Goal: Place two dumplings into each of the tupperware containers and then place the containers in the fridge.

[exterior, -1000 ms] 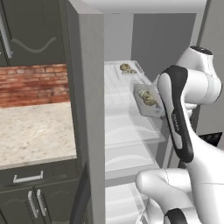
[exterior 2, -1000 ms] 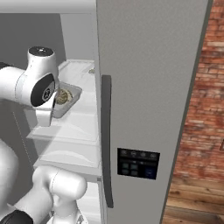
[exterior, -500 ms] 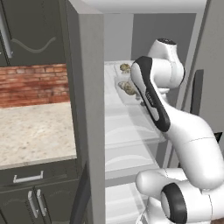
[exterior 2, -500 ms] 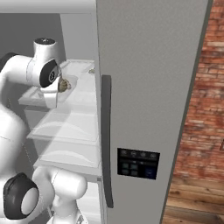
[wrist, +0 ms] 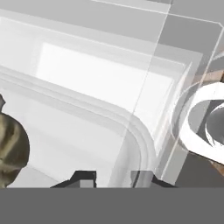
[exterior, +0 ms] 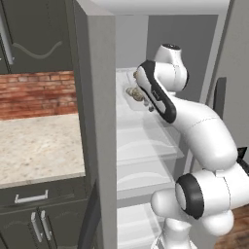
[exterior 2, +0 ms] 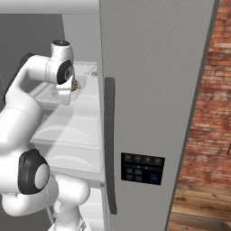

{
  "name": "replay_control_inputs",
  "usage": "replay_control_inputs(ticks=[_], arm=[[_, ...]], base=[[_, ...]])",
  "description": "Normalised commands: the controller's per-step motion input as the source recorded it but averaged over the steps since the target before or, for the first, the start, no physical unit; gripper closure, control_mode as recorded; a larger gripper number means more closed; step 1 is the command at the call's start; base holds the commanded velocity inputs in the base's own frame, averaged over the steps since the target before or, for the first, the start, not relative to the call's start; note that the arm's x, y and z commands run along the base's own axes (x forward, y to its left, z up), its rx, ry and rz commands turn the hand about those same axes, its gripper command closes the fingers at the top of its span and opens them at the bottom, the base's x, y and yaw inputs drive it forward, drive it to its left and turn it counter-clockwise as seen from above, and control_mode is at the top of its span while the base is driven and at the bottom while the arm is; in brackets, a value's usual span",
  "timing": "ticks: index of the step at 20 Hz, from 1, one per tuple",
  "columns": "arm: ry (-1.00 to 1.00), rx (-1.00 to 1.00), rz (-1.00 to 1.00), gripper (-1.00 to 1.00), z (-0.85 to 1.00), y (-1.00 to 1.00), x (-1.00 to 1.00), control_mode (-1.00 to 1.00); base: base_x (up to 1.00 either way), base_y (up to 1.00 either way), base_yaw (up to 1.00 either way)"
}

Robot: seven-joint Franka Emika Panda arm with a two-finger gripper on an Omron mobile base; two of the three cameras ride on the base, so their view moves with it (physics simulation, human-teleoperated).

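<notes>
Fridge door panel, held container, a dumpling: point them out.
dispenser panel (exterior 2: 142, 168), right base view, panel face.
tupperware container (wrist: 146, 144), hand view, rounded rim corner.
dumpling (wrist: 12, 146), hand view, wrinkled side.

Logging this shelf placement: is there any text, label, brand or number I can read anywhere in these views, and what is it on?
No readable text anywhere.
Dispenser panel on the fridge door: small button marks, too small and blurred to read.
Tupperware container and dumpling: no markings.

Both base views behind the arm, facing the open fridge (exterior: 97, 97) shelves from either side; hand view close on a tray corner (wrist: 140, 140)
</notes>
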Motion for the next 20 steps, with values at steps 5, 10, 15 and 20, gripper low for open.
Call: replay_control_inputs(ticks=[5,10,15,20], arm=[[0.00,0.00,0.01,1.00,-0.41,0.00,0.31,-1.00],[0.00,0.00,0.00,1.00,-0.04,0.00,0.61,-1.00],[0.00,0.00,0.00,-1.00,-0.03,0.00,0.31,-1.00],[-0.06,0.00,0.00,-1.00,-0.05,0.00,0.00,-1.00]], base=[[0.00,0.00,0.00],[0.00,0.00,0.00],[0.00,0.00,0.00],[0.00,0.00,0.00]])
